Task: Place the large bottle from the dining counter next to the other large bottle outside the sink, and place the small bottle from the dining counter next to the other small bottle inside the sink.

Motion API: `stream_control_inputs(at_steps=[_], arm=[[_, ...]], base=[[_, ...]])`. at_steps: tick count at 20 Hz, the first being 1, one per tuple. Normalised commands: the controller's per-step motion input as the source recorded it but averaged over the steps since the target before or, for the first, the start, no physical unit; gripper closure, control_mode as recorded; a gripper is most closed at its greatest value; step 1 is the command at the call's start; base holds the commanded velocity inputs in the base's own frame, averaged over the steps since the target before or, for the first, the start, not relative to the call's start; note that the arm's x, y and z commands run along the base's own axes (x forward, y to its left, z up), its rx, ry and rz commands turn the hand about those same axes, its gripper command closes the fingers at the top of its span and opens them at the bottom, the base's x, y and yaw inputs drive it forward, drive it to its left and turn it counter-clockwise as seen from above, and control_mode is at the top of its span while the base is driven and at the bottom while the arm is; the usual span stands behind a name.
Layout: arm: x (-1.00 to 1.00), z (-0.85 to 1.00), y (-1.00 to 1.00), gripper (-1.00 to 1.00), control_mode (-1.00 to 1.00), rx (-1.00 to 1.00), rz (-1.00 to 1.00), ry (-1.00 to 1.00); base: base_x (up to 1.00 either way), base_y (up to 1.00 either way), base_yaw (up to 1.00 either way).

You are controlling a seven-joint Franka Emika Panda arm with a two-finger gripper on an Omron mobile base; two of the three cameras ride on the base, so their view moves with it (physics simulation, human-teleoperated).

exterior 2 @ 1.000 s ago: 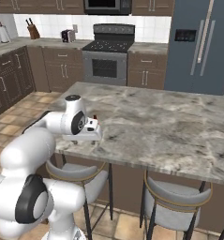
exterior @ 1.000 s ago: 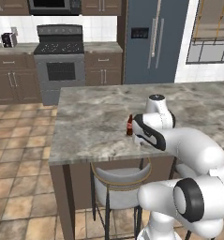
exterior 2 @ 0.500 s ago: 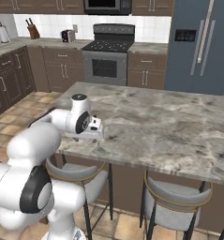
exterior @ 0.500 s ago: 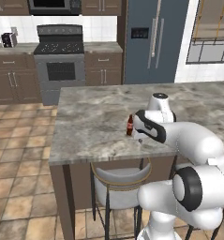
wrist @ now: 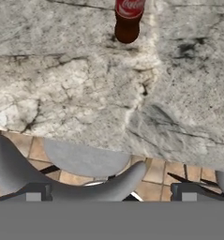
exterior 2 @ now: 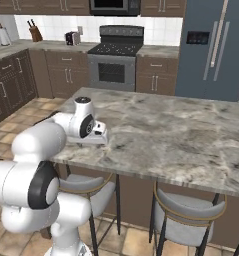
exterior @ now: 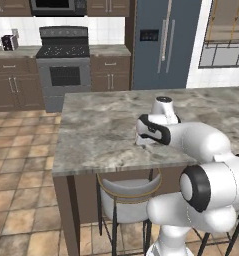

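Dark brown bottle [wrist: 128, 21], red label, upright on dining counter [wrist: 85, 70].

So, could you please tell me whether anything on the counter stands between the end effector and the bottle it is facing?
Nothing visible does. In the hand view the open end effector looks across bare marbled dining counter toward the dark bottle with its red label, which stands at the far edge of that view. No other object lies on the stone between them.

Robot arm [exterior: 201, 142]: glossy white rounded shell segments; dark, near-black bands and discs at the joints; white cylindrical wrist cap; white hand block [exterior 2: 97, 134], dark trim. Finger tips [wrist: 36, 191] small, apparently dark grey.
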Motion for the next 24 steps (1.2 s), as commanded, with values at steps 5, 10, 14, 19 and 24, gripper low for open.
stream_control_inputs(at_steps=[5,10,14,19,24], arm=[[0.01,0.0,0.18,-1.0,-1.0,0.0,0.0,-0.04],[0.0,0.0,0.06,-1.0,-1.0,-0.02,0.0,-0.07],[0.0,0.0,0.0,-1.0,-1.0,-0.02,0.0,-0.09],[0.04,0.0,0.0,-1.0,-1.0,-0.01,0.0,-0.07],[0.18,0.0,0.0,-1.0,-1.0,0.0,0.0,-0.01]], base=[[0.0,0.0,0.0],[0.0,0.0,0.0],[0.0,0.0,0.0],[0.0,0.0,0.0],[0.0,0.0,0.0]])
